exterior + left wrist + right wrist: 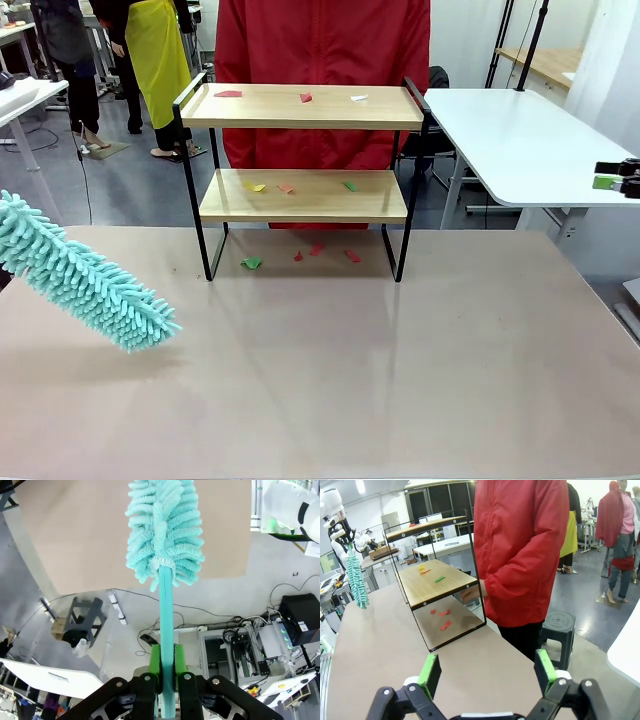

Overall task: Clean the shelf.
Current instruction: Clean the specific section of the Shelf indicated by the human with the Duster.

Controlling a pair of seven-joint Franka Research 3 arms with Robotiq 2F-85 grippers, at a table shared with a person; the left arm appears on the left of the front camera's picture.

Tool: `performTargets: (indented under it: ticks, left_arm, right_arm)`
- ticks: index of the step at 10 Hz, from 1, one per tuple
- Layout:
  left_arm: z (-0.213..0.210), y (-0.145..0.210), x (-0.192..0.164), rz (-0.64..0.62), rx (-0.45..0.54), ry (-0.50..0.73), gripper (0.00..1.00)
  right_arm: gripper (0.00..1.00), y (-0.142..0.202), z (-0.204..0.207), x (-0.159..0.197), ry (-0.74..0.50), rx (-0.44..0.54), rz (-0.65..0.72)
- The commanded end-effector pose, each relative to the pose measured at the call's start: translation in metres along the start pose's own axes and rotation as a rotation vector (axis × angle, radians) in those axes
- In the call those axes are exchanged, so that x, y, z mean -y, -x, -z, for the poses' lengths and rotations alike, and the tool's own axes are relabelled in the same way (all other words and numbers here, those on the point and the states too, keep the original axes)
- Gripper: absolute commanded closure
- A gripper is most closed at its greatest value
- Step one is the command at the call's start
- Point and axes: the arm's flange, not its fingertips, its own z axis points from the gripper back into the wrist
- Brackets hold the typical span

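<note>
The shelf (270,110) stands at the far middle of the beige table, its two wooden boards in a black frame. Small paper scraps lie on its top board (305,97), on its lower board (286,188) and on the table under it (251,263). A teal fluffy duster (85,280) hangs low over the table's left side, left of the shelf. My left gripper (166,665) is shut on the duster's teal handle (166,625). Off the table's right edge, my right gripper (487,672) stands open with nothing in it, and it looks at the shelf (450,587) from the side.
A person in a red jacket (320,40) stands right behind the shelf, one hand (470,594) by its lower board. A white table (520,140) adjoins at the far right, and a black stool (557,625) is on the floor. The near tabletop (350,370) is free room.
</note>
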Motion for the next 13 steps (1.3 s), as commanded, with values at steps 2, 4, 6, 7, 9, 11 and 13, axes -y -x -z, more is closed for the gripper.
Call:
performTargets:
  ticks: [2,4,6,7,9,11,13]
  left_arm:
    - [-0.0016,0.0022,0.0008,-0.001,-0.012,-0.013,0.87]
    - [-0.0016,0.0022,0.0008,-0.001,-0.012,-0.013,0.87]
    - [-0.0016,0.0022,0.0008,-0.001,-0.012,-0.013,0.87]
    - [-0.0016,0.0022,0.0008,-0.001,-0.012,-0.013,0.87]
    - [-0.0016,0.0022,0.0008,-0.001,-0.012,-0.013,0.87]
    - [-0.0016,0.0022,0.0008,-0.001,-0.012,-0.013,0.87]
    - [-0.0016,0.0022,0.0008,-0.001,-0.012,-0.013,0.87]
  right_arm:
    - [0.00,-0.0033,0.0018,-0.0016,-0.002,0.003,-0.006]
    - [0.00,-0.0033,0.0018,-0.0016,-0.002,0.003,-0.006]
    - [0.00,-0.0033,0.0018,-0.0016,-0.002,0.003,-0.006]
    - [0.00,-0.0033,0.0018,-0.0016,-0.002,0.003,-0.006]
    - [0.00,-0.0033,0.0018,-0.0016,-0.002,0.003,-0.006]
    - [0.00,-0.0033,0.0018,-0.0016,-0.002,0.003,-0.006]
    - [0.00,-0.0033,0.0018,-0.0016,-0.002,0.003,-0.006]
